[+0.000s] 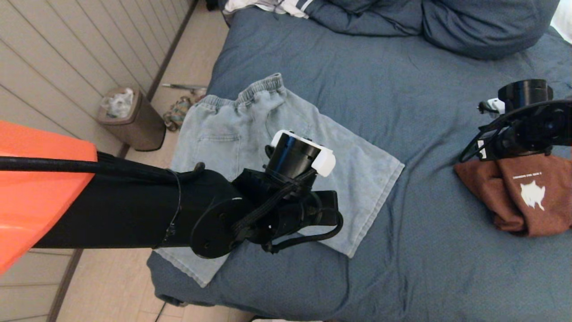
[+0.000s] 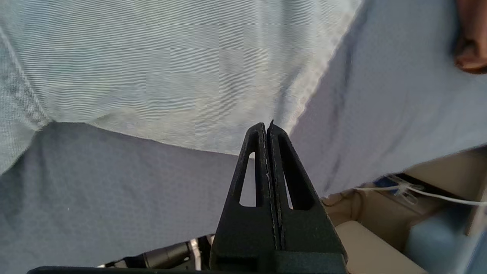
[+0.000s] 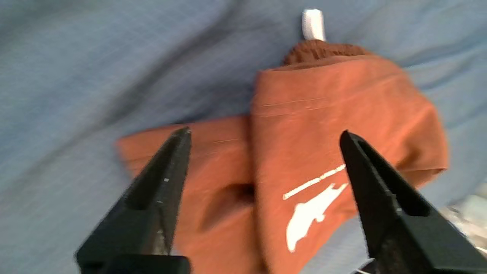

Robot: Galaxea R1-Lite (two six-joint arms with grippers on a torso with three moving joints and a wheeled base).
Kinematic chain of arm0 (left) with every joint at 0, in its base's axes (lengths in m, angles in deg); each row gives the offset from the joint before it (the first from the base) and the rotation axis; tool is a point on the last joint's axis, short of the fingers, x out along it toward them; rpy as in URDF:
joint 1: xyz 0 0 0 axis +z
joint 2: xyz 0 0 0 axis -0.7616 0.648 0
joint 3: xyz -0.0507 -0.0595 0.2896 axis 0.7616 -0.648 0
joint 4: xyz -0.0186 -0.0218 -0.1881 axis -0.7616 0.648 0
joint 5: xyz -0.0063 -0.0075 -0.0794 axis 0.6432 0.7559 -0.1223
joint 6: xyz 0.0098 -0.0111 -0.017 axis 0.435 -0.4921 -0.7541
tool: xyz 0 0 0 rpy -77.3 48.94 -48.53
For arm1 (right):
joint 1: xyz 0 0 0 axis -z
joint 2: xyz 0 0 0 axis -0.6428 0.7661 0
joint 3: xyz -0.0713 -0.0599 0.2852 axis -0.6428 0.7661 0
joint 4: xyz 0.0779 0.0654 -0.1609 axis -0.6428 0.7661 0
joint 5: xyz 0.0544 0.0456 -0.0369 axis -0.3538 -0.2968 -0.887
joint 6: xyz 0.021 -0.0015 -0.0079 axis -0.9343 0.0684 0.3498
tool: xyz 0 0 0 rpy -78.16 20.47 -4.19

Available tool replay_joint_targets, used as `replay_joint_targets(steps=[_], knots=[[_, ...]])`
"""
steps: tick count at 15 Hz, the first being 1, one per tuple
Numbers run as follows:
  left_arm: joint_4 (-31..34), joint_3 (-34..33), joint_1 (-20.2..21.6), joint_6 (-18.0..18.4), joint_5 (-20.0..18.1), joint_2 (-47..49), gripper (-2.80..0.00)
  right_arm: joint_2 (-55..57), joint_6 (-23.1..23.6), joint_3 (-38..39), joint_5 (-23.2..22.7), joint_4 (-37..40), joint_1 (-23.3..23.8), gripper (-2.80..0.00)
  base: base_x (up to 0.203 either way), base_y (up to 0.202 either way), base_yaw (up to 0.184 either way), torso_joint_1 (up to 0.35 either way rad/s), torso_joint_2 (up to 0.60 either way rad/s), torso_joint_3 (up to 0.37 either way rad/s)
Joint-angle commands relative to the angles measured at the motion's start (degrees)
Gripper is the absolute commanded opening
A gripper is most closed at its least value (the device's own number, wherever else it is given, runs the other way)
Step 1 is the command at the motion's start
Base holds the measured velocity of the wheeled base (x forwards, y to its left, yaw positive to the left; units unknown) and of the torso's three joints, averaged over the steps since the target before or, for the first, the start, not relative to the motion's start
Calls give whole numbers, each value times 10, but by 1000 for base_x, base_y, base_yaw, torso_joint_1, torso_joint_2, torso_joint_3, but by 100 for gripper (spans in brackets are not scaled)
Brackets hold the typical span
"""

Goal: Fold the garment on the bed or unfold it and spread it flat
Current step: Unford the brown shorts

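Folded rust-brown garment (image 3: 304, 125) on the blue bed (image 1: 402, 89) lies beneath the right gripper (image 3: 264, 133), fingers spread wide, empty; left gripper (image 2: 266, 127), fingers closed, empty, above pale denim shorts (image 1: 232, 134)

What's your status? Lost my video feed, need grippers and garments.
Left gripper shut, empty, above the pale blue shorts near their hem. Right gripper open over the folded brown garment, not holding it. Both garments on the bed. Nothing in the way.

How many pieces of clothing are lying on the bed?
2: light blue shorts near the bed's left edge, and a folded rust-brown garment on the right. More may lie hidden near the pillows.
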Motion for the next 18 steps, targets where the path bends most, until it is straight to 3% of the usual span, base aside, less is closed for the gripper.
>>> replay_joint_targets(steps=[1, 6, 7, 8, 13, 18], knots=[[-3, 1, -2, -1, 19, 9, -280, 28, 4, -3, 3, -2, 5, 0, 0, 0, 0, 0, 0, 0], [-3, -2, -4, 2, 25, 12, -280, 105, 9, -38, 5, -20, 22, 0, 0, 0, 0, 0, 0, 0], [-3, -2, -5, 2, 24, 11, -280, 115, 9, -47, 5, -21, 27, -68, 0, 0, 0, 0, 0, 0], [-1, -2, -5, 2, 24, 10, -280, 120, 11, -50, 8, -21, 37, -280, 0, 0, 0, 0, 0, 0], [1, -3, -6, 1, 23, 7, -280, 104, 9, -52, 14, -22, 37, -280, 0, 0, 0, 0, 0, 0], [1, -4, -5, 1, 24, 2, -280, 11, -15, -18, -15, -21, 13, -280, 0, 0, 0, 0, 0, 0]])
